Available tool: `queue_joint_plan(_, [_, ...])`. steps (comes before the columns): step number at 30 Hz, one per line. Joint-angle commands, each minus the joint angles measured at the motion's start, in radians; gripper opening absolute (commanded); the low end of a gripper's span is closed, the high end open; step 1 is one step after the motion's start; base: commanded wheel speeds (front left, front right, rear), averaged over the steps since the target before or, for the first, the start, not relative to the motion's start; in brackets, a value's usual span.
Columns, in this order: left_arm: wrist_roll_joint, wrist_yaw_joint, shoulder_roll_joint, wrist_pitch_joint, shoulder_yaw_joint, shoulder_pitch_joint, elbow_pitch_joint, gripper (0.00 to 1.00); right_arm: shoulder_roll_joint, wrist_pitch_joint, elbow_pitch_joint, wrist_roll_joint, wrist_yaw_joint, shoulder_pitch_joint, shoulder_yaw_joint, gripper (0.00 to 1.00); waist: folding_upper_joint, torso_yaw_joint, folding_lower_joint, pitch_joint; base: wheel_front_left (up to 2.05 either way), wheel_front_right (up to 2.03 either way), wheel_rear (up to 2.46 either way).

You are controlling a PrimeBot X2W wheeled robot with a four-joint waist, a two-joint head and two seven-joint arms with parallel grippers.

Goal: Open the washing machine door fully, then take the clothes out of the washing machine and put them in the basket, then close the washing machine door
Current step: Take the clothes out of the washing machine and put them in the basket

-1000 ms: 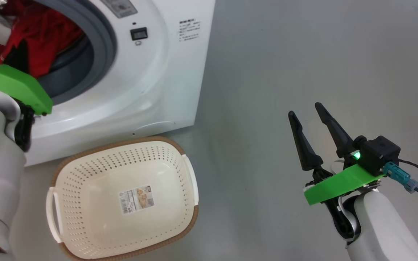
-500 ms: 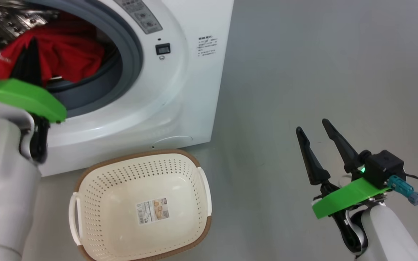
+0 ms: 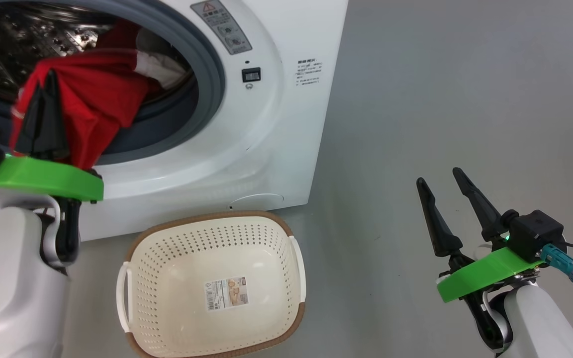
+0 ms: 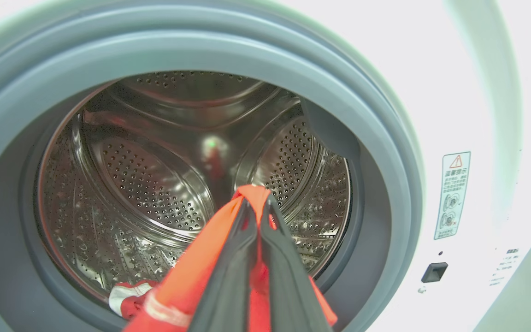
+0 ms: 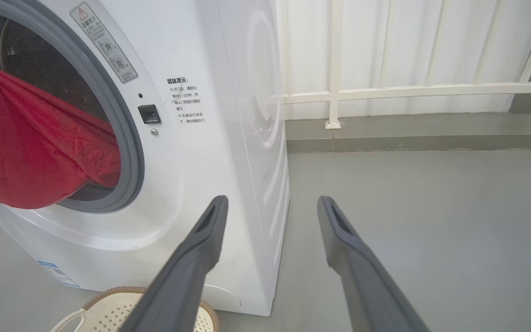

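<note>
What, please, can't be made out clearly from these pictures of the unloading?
- Print on the red garment: head view, folds and the left gripper hide it.
- Clothes remaining in the drum: left wrist view, the held garment covers its bottom.
- Text on the sticker in the basket: head view, too small.
- Most of the basket: right wrist view, bottom edge cuts it.

The left gripper [image 3: 47, 82], clamped on the clothes [image 3: 102, 104], now draws the red cloth out over the gasket [image 3: 212, 94] at upper left.

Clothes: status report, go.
Left tool shut on red clothes at washing machine mouth. Right tool open, idle above floor. Basket below, no clothes in it, path unobstructed.
</note>
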Motion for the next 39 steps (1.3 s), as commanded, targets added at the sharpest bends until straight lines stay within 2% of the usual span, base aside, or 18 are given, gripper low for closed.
queue_joint_plan(1, [0.020, 0.000, 0.033, -0.012, 0.045, 0.010, -0.064, 0.00, -0.005, -0.012, -0.026, 0.003, 0.002, 0.018, 0.021, 1.00, 0.0000, 0.007, 0.0000, -0.003, 0.00, 0.00, 0.00])
queue_joint_plan(11, [0.068, 0.013, 0.008, -0.012, 0.099, 0.151, -0.334, 0.00, -0.013, -0.012, -0.032, 0.004, 0.002, 0.027, 0.016, 1.00, 0.0000, 0.022, 0.0000, -0.002, 0.00, 0.00, 0.00])
queue_joint_plan(27, [0.100, 0.091, -0.009, 0.027, 0.096, 0.303, -0.816, 0.00, -0.017, -0.012, -0.039, -0.002, 0.002, 0.012, 0.006, 1.00, 0.0000, 0.039, 0.0000, 0.034, 0.00, 0.00, 0.00])
queue_joint_plan(32, [0.099, 0.093, -0.009, 0.051, 0.075, 0.347, -0.811, 0.00, -0.014, -0.012, -0.039, -0.003, 0.002, 0.004, 0.008, 1.00, 0.0000, 0.039, 0.0000, 0.044, 0.00, 0.00, 0.00])
queue_joint_plan(39, [0.080, 0.072, -0.031, 0.037, 0.030, 0.419, -0.673, 0.00, -0.012, -0.012, -0.039, -0.003, 0.002, -0.009, 0.012, 1.00, 0.0000, 0.033, 0.0000, 0.058, 0.00, 0.00, 0.00])
